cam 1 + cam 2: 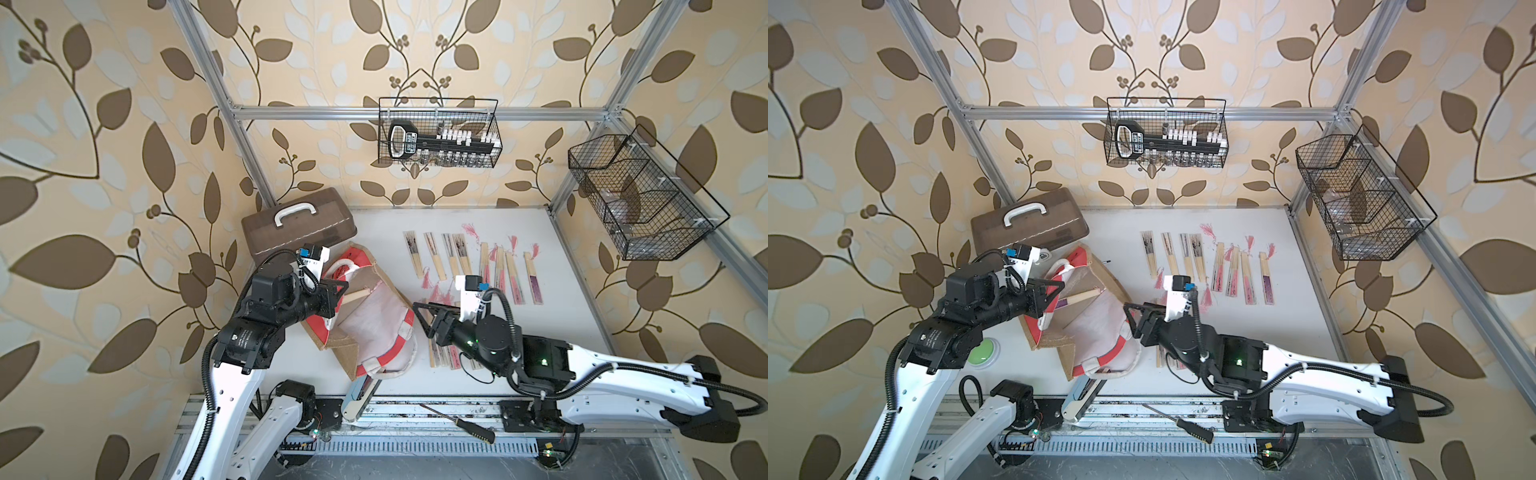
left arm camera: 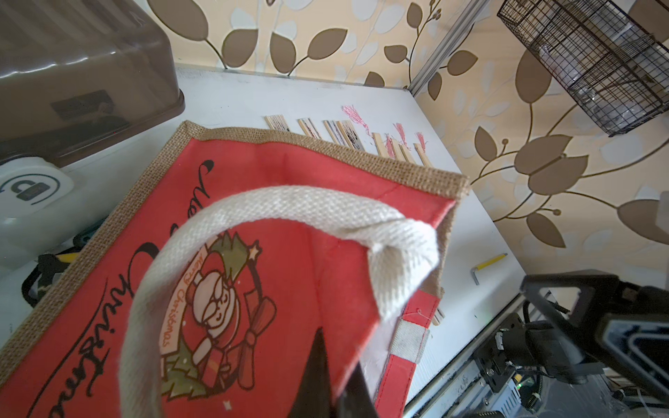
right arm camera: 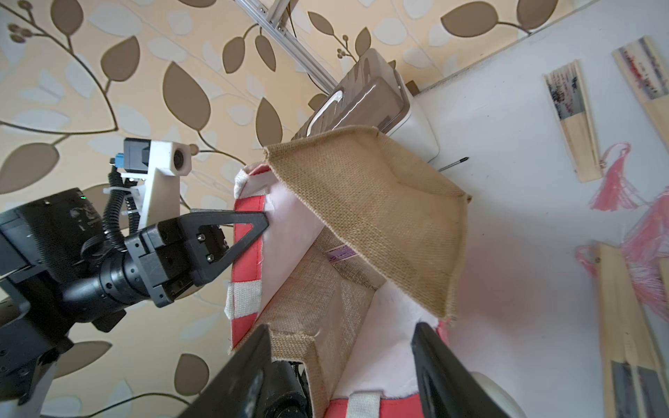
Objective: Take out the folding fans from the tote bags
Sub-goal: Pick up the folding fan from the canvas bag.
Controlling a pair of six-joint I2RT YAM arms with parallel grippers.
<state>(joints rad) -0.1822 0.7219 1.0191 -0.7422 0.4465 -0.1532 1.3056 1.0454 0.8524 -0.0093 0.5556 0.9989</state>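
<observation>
The tote bag (image 1: 345, 353) stands upright with its mouth open, jute outside and whitish lining inside. My left gripper (image 1: 338, 291) is shut on the bag's red upper rim (image 2: 289, 202), and the pinch shows in the left wrist view (image 2: 338, 347). My right gripper (image 1: 420, 322) stands open at the bag's mouth (image 3: 342, 336), with the jute side fold and lining between its jaws. One folding fan (image 1: 1081, 296) with purple paper lies inside the bag (image 3: 340, 255). Several folding fans (image 1: 457, 257) lie in a row on the table, and more (image 1: 440, 357) lie under my right arm.
A brown plastic case (image 1: 297, 226) stands behind the bag. A light-blue tool (image 1: 357, 397) and a black-handled screwdriver (image 1: 461, 424) lie at the front edge. Wire baskets hang on the back wall (image 1: 438, 133) and the right wall (image 1: 640, 195). A green button (image 1: 984, 351) sits under my left arm.
</observation>
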